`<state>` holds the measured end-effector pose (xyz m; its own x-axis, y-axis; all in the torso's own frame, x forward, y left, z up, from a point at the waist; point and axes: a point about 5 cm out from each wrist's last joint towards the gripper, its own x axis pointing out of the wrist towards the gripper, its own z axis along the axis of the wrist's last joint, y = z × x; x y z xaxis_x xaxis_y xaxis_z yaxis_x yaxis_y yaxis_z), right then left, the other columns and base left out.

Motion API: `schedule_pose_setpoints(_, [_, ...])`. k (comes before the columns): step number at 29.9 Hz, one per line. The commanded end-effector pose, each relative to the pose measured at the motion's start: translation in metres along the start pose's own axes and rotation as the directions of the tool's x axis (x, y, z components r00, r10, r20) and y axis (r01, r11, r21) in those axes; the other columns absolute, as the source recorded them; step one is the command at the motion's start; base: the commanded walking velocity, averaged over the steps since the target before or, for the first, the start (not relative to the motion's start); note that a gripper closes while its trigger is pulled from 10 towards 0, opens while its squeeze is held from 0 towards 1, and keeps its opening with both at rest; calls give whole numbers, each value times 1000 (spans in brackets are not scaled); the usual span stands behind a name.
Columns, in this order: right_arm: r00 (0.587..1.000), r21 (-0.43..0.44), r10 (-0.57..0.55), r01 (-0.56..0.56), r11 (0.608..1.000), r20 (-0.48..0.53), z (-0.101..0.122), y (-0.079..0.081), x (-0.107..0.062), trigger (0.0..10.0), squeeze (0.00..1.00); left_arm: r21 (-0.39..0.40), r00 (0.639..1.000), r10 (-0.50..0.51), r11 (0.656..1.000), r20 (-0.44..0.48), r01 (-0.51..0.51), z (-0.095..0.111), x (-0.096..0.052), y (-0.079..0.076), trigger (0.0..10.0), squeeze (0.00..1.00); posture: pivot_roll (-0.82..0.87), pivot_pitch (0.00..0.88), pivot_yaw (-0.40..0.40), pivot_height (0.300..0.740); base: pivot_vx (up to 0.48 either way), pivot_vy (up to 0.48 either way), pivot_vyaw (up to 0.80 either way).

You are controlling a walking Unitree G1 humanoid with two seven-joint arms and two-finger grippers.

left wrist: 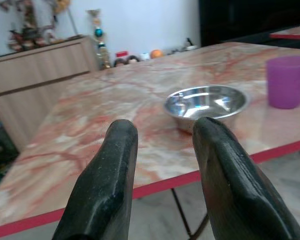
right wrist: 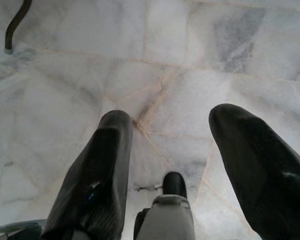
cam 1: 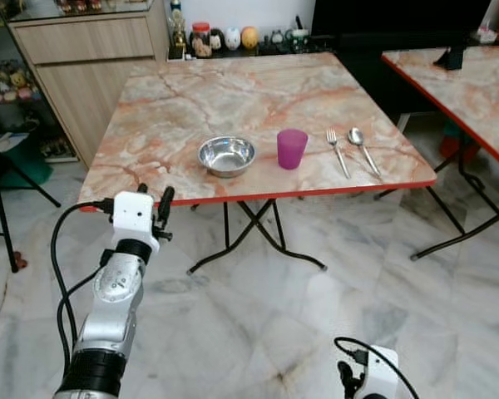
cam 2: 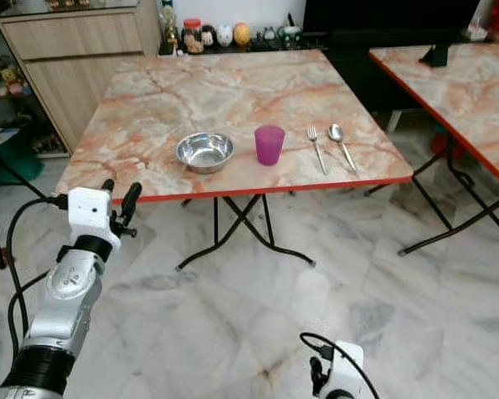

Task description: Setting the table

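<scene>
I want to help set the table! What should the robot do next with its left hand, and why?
Probably reach the left gripper forward over the table edge toward the bowl. Its fingers are open and empty, just short of the edge, and the bowl lies nearest, straight ahead of them. The right gripper hangs low over the floor.

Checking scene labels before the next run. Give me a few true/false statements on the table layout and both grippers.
1. The steel bowl sits left of the purple cup. True.
2. The fork lies inside the bowl. False: it lies on the table, right of the cup, beside the spoon.
3. The left gripper is open, holding nothing. True.
4. The cup lies tipped on its side. False: it stands upright.
5. The right gripper rests on the table. False: it hangs low, pointing at the marble floor.
</scene>
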<state>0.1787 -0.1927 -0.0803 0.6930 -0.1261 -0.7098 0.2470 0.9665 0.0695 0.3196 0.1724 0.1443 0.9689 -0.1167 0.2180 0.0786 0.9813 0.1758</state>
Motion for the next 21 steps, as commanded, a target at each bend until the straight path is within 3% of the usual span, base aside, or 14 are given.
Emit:
schedule_pose_setpoints(1, [1000, 18, -12, 12, 1000, 7, 1, -1, 0, 10000, 0, -8, 1000, -8, 1000, 15, 8, 2, 0, 0, 10000, 0, 63, 0, 14, 724, 0, 0, 0])
schedule_pose_setpoints(8, [1000, 3, -10, 10, 1000, 3, 1, -1, 0, 10000, 0, -5, 1000, -8, 1000, 18, 9, 4, 1, 3, 10000, 0, 67, 0, 17, 724, 70, 0, 0])
schedule_pose_setpoints(21, [1000, 5, -13, 13, 1000, 1, 1, -1, 0, 10000, 0, -13, 1000, -12, 1000, 21, 13, 4, 0, 2, 10000, 0, 65, 0, 16, 724, 357, 0, 32])
